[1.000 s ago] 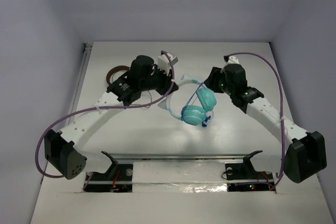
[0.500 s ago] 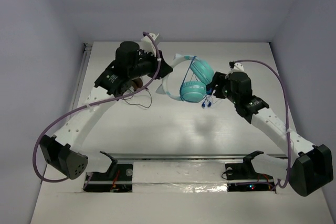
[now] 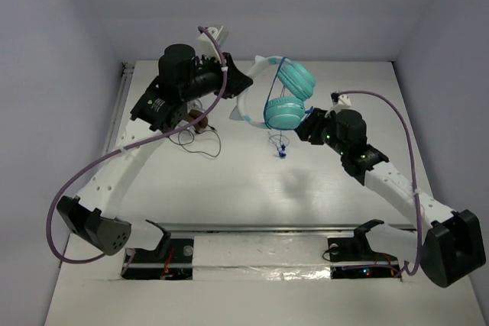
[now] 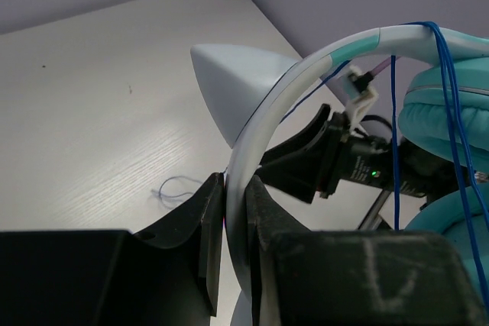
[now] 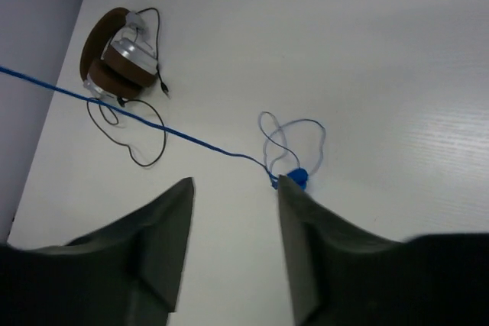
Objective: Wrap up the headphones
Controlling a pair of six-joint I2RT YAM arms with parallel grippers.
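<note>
- Top view: your left gripper holds the headphones in the air over the far part of the table, its fingers closed on the white headband. The two teal ear cups hang to the right of it. The right gripper sits just beside the lower cup. The thin blue cable drops below the cups. Brown-banded headphones and their black cable lie on the table, partly hidden under the left arm.
- Left wrist view: both fingers press the headband from either side, clamping it. A white pointed ear stands on the band, and blue cable strands cross the band and the cups at the right.
- Right wrist view: your right gripper's jaws stand apart with nothing between them. The blue cable runs in from the left edge to a small looped bunch at its blue plug; you cannot tell whether the plug touches the table. The brown-banded pair lies at upper left.
</note>
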